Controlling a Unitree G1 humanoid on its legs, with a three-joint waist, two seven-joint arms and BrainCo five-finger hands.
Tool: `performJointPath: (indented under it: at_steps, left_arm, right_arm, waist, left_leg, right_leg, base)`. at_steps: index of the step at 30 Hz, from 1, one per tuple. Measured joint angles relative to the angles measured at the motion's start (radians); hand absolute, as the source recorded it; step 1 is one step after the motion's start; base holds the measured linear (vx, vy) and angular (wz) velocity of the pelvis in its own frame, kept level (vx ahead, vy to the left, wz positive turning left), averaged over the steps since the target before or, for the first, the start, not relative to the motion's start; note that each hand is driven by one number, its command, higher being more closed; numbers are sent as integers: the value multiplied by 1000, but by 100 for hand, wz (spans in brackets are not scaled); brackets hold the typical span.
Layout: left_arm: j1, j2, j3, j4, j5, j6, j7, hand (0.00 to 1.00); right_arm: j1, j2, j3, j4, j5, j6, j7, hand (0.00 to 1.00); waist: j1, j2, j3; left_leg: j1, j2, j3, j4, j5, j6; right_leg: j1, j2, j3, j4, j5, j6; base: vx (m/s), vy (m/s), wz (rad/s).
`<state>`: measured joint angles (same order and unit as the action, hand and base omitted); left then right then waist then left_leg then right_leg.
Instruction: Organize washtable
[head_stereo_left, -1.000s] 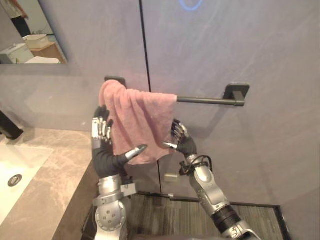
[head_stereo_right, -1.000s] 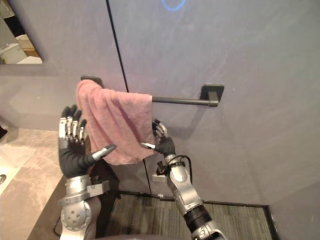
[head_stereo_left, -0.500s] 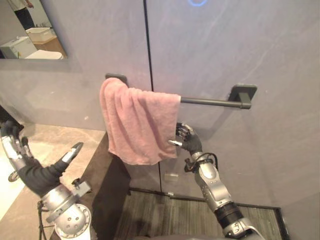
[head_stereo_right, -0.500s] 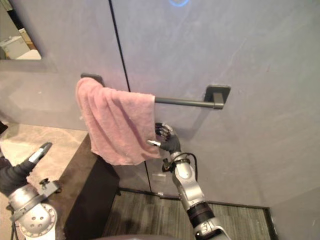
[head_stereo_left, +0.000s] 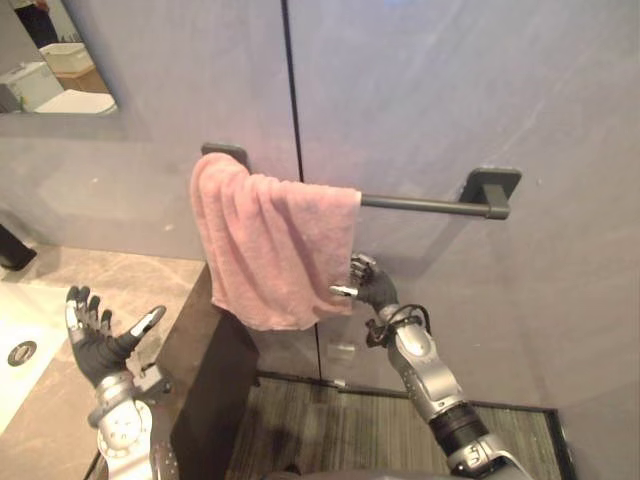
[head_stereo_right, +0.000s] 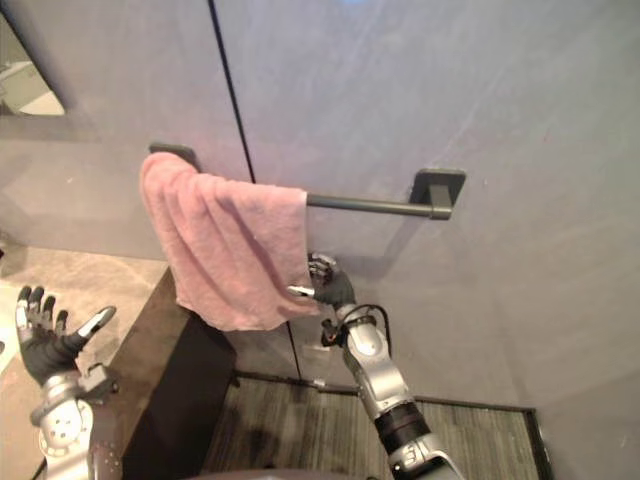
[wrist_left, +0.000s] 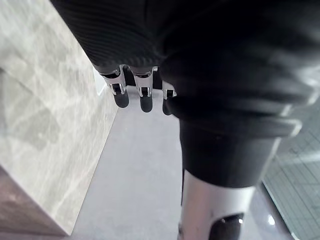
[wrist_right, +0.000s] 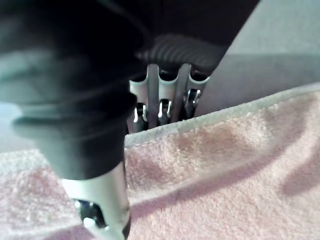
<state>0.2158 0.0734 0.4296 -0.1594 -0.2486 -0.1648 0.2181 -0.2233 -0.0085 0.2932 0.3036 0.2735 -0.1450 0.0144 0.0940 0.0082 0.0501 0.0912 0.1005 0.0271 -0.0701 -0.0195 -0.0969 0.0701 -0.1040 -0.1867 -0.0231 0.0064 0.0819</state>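
The left hand (head_stereo_left: 97, 338) has left the cloth: a second ago it was raised against the hanging fabric's left side, half a second ago it was swinging down and outward, and now it sits low over the corner of the marbled stone table (head_stereo_left: 112, 272), palm facing inward, fingers spread and straight, holding nothing. That reads as the left hand being on its way back to the towel's left side, with work left there too. Behind everything stands the grey panelled wall (head_stereo_left: 450, 100). The table runs along the left with a white sink (head_stereo_left: 22, 308) sunk into it. The pink terry towel (head_stereo_left: 272, 245) hangs folded over the left end of the dark metal towel bar (head_stereo_left: 420, 203), its bulk bunched toward the left bracket and its lower edge falling just past the table's dark side. The right half of the bar is bare. The right hand (head_stereo_left: 368, 288) has stayed at the towel's lower right edge. Its wrist view shows the hem lying across the open fingers (wrist_right: 165, 107), which sit behind the cloth, while the thumb lies on the near face, so the hand has the hem between them without pinching it.
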Motion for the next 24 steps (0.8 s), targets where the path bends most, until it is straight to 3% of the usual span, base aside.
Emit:
performJointPath:
  at_steps: [4,13,16,19,21,24]
  left_arm:
    - [-72,36,-35,16,2,13,-1,0]
    - [-125,101,-74,16,3,7,-26,0]
    - [-124,153,-92,16,-40,10,-81,0]
    - [-123,291,-153,19,-119,29,-157,0]
    - [-123,408,-205,55,-229,41,-236,0]
    - [-121,505,-274,88,-343,54,-297,0]
  right_arm:
    - [-9,-1,13,-16,71,2,12,0]
    - [-23,2,29,-67,80,-3,11,0]
    - [-23,1,29,-81,81,-3,11,0]
    - [-23,0,29,-82,92,-3,12,0]
    - [-25,-4,31,-82,115,-3,12,0]
    - [-34,-25,47,-82,131,-3,12,0]
  waist:
    - [-8,0,0]
    - [-25,1,0]
    - [-25,2,0]
    - [-25,4,0]
    - [-25,14,0]
    - [-25,26,0]
  left_leg:
    - [-3,-4,1,0,2,2]
    - [-9,-4,5,0,2,2]
    - [-16,-5,12,1,5,3]
    - [-15,-10,10,1,7,2]
    - [-15,-10,11,1,9,3]
    - [-16,-9,15,1,10,5]
  right_leg:
    - [-4,-4,1,-1,1,1]
    - [-11,-3,4,-2,3,0]
    - [-26,-2,9,-4,10,-2]
    - [-26,-3,10,-8,14,-3]
    - [-26,-4,9,-8,18,-3]
    - [-27,-7,10,-9,22,-3]
  base:
    - [28,15,-1]
    - [-1,1,-1]
    - [-3,8,-5]
    - [0,0,0]
    - [0,0,0]
    - [-20,8,-2]
